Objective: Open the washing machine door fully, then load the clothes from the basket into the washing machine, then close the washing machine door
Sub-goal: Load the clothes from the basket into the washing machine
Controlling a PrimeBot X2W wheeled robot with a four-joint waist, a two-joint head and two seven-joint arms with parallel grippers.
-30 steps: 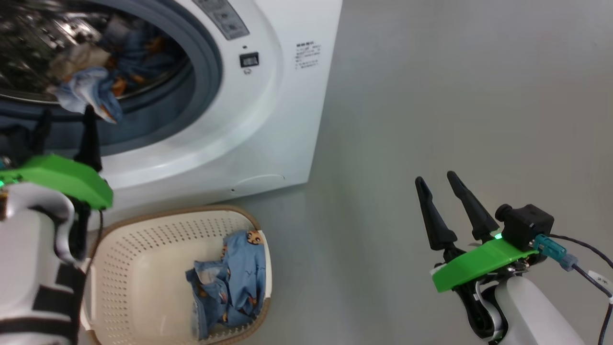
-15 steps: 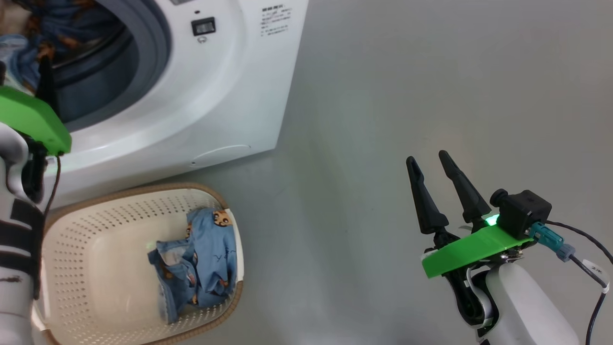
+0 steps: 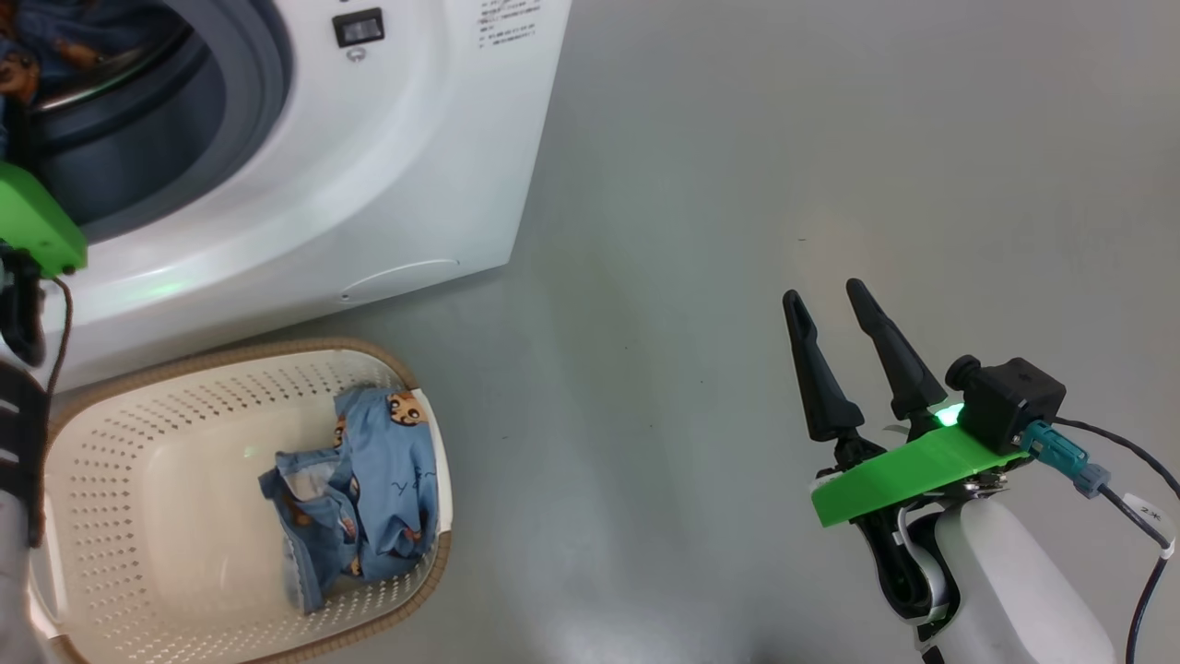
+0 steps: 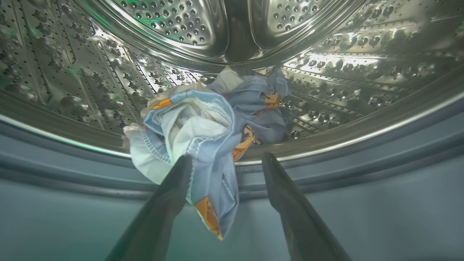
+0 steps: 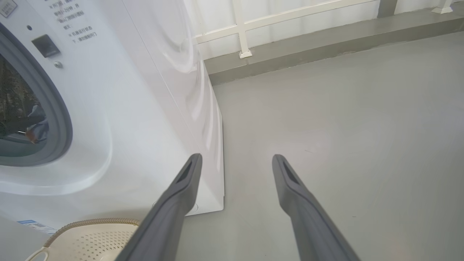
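The white washing machine (image 3: pixel 369 184) stands at the upper left with its mouth uncovered; the washing machine door is out of view. In the left wrist view my left gripper (image 4: pixel 227 157) is open at the grey gasket (image 4: pixel 362 163). Light-blue bear-print clothes (image 4: pixel 214 119) lie at the steel drum's (image 4: pixel 163 18) lip. One fold hangs over the gasket between the fingers and rests against the left one. More blue clothes (image 3: pixel 369 489) lie in the cream basket (image 3: pixel 230 355) below the machine. My right gripper (image 3: pixel 824 293) hovers open and empty over the floor, far right of the basket.
Bare grey floor (image 3: pixel 737 138) stretches right of the machine. In the right wrist view a raised curb (image 5: pixel 326 43) with a white railing (image 5: pixel 243 36) runs behind the machine (image 5: pixel 127 108), and the basket's corner (image 5: pixel 90 235) shows below it. A black cable (image 3: pixel 1143 590) trails from my right wrist.
The head camera has swung, so the machine and basket sit further left and up in its picture. My left arm's green plate now shows at the left edge. The right gripper holds its pose.
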